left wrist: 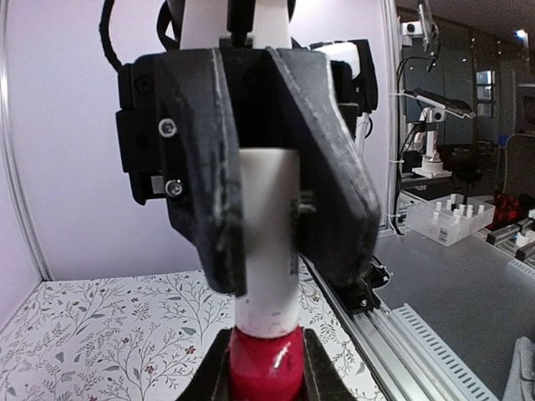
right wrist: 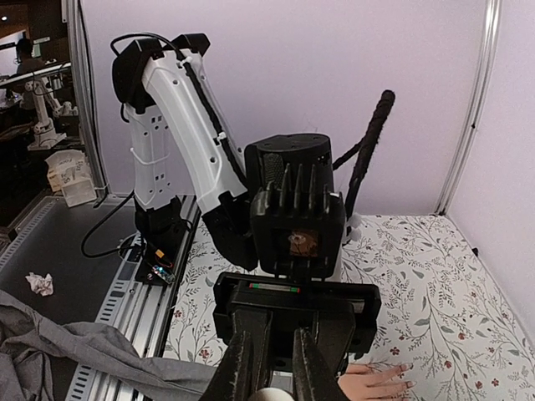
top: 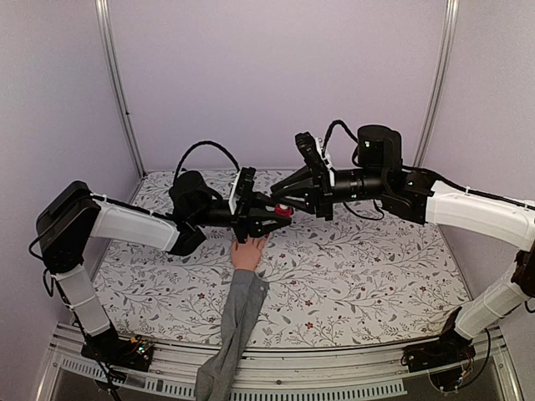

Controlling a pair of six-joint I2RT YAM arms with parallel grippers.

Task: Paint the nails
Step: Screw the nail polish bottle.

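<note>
The small red polish bottle (left wrist: 264,368) is clamped between the fingers of my left gripper (left wrist: 266,336), which holds it above the mannequin hand (top: 247,254). My right gripper (right wrist: 274,351) is shut on the bottle's white cap (left wrist: 267,251), meeting the left gripper (top: 267,215) head-on over the table; in the top view the right gripper (top: 289,203) sits just right of the bottle (top: 283,210). The peach hand lies palm down with a grey sleeve (top: 234,326). Its pale nails (right wrist: 407,367) show in the right wrist view; from above the grippers cover the fingertips.
The floral tablecloth (top: 359,276) covers the table, with lilac walls behind and at both sides. The sleeve trails over the near metal rail (top: 334,357). Loose grey cloth (right wrist: 75,355) lies beside the left arm's base (right wrist: 159,225).
</note>
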